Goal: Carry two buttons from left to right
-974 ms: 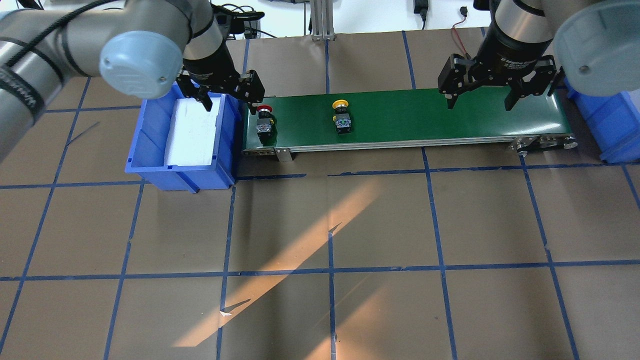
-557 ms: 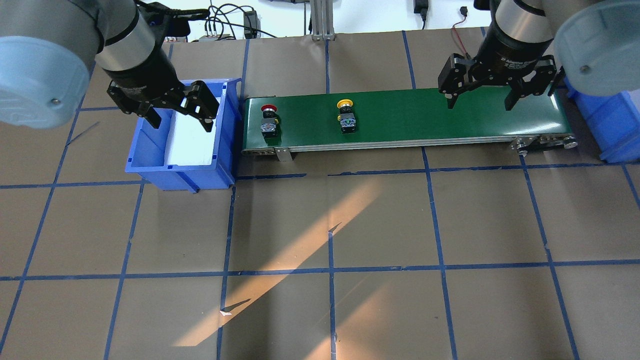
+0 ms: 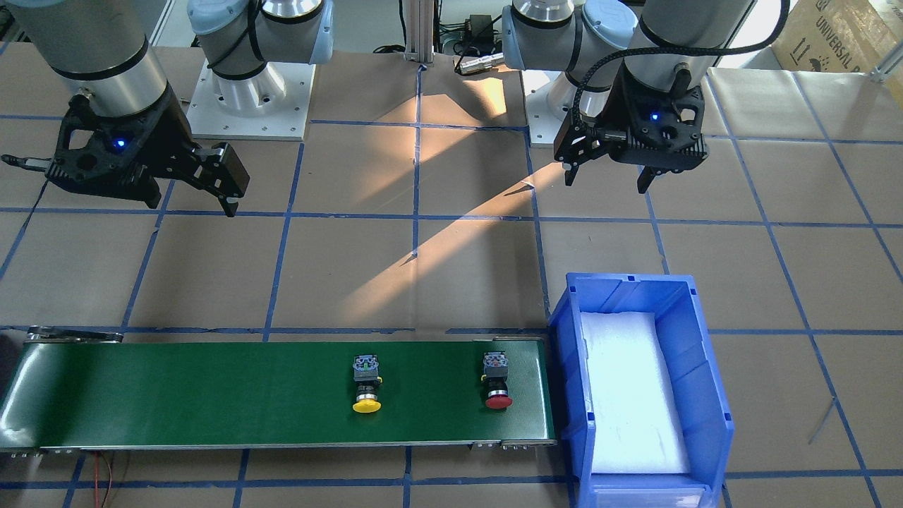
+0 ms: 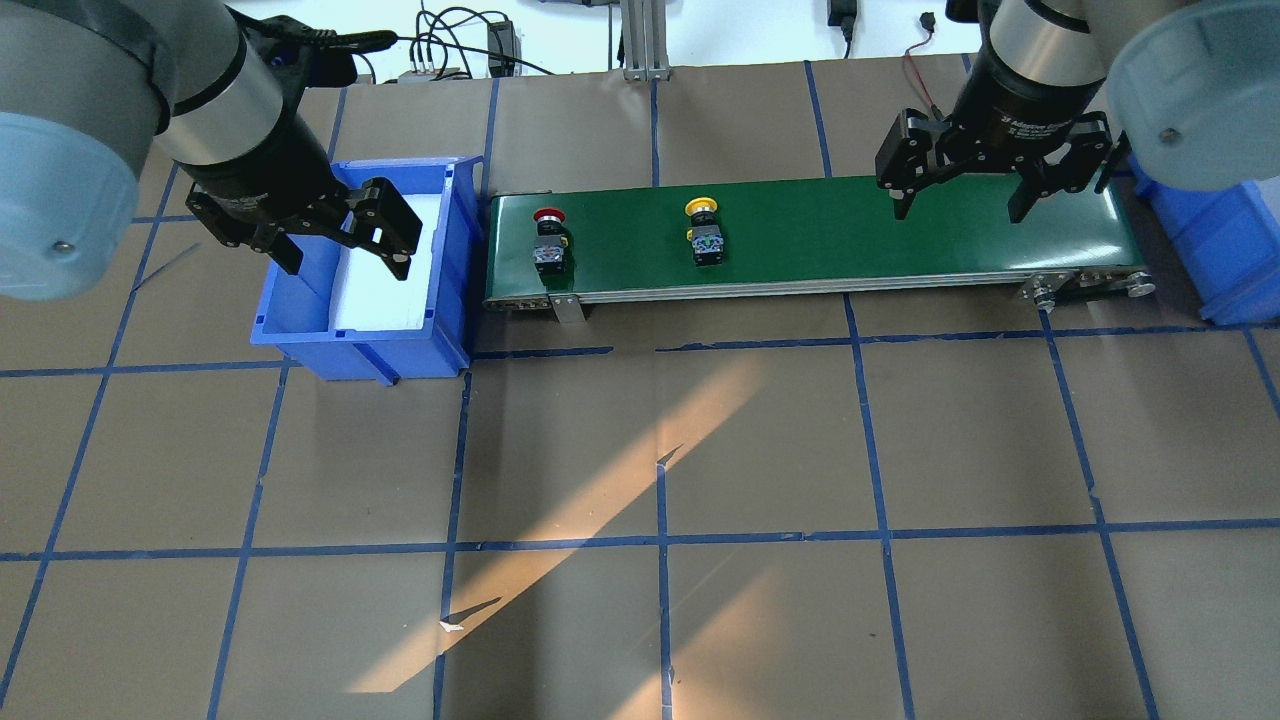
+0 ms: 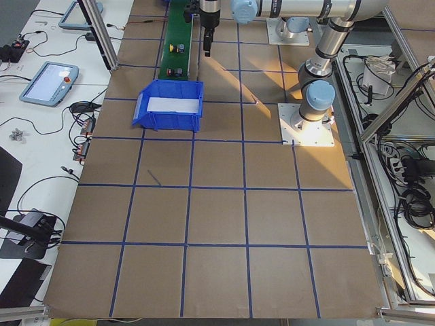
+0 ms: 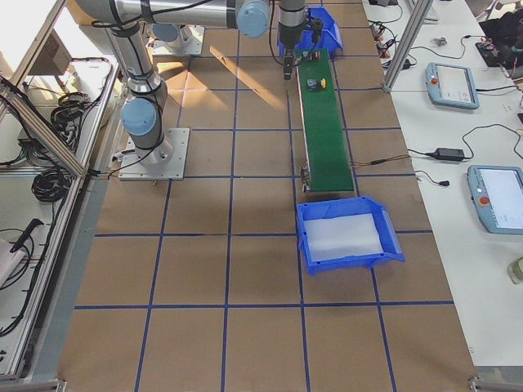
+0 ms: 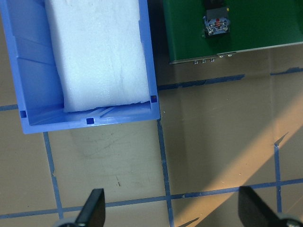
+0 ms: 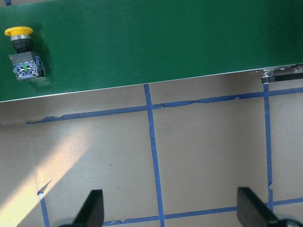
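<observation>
The red-capped button (image 4: pixel 548 242) and the yellow-capped button (image 4: pixel 705 234) lie on their sides on the green conveyor belt (image 4: pixel 860 235), red near its left end. They also show in the front view, red (image 3: pixel 497 382) and yellow (image 3: pixel 367 386). My left gripper (image 4: pixel 345 258) is open and empty, high over the table on my side of the left blue bin (image 4: pixel 300 320). Its wrist view shows the red button (image 7: pixel 217 23) at the top edge. My right gripper (image 4: pixel 957 212) is open and empty above the table on my side of the belt. The yellow button (image 8: pixel 23 53) lies far left in the right wrist view.
The left bin holds a white foam pad (image 4: pixel 385 275). A second blue bin (image 4: pixel 1215 245) stands beyond the belt's right end. The belt has a metal frame and rollers (image 4: pixel 1085 285). Brown paper with blue tape lines (image 4: pixel 660 540) covers the table.
My left gripper has swung left from the belt's left end to over the table on my side of the bin. Both buttons have shifted a little to the right on the belt. The right gripper has stayed put.
</observation>
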Robot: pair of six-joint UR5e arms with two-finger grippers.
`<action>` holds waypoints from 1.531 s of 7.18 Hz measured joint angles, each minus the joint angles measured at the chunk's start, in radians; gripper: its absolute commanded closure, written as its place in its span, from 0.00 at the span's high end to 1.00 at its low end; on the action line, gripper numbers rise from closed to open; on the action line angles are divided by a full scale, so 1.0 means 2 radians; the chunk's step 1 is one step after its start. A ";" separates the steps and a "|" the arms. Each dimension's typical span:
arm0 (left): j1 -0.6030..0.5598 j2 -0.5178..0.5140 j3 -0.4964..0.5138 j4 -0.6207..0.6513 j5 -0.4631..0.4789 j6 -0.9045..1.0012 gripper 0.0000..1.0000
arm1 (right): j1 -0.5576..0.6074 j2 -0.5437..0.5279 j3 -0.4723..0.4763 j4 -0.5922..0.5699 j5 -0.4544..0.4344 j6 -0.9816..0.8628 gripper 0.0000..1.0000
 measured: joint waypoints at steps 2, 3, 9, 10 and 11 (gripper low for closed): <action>0.000 0.003 -0.005 -0.001 0.000 0.000 1.00 | 0.001 0.000 0.002 -0.001 0.000 0.000 1.00; 0.000 0.005 -0.006 -0.001 0.001 -0.003 1.00 | 0.001 -0.002 0.006 -0.002 0.001 0.000 1.00; 0.000 0.009 -0.008 -0.005 0.001 0.000 1.00 | 0.001 -0.002 0.010 -0.012 0.000 0.000 1.00; 0.000 0.009 -0.008 -0.006 0.001 0.000 1.00 | 0.001 -0.002 0.009 -0.012 0.000 -0.002 1.00; 0.000 0.009 -0.008 -0.006 0.001 0.000 1.00 | 0.001 -0.003 0.010 -0.014 0.000 -0.002 1.00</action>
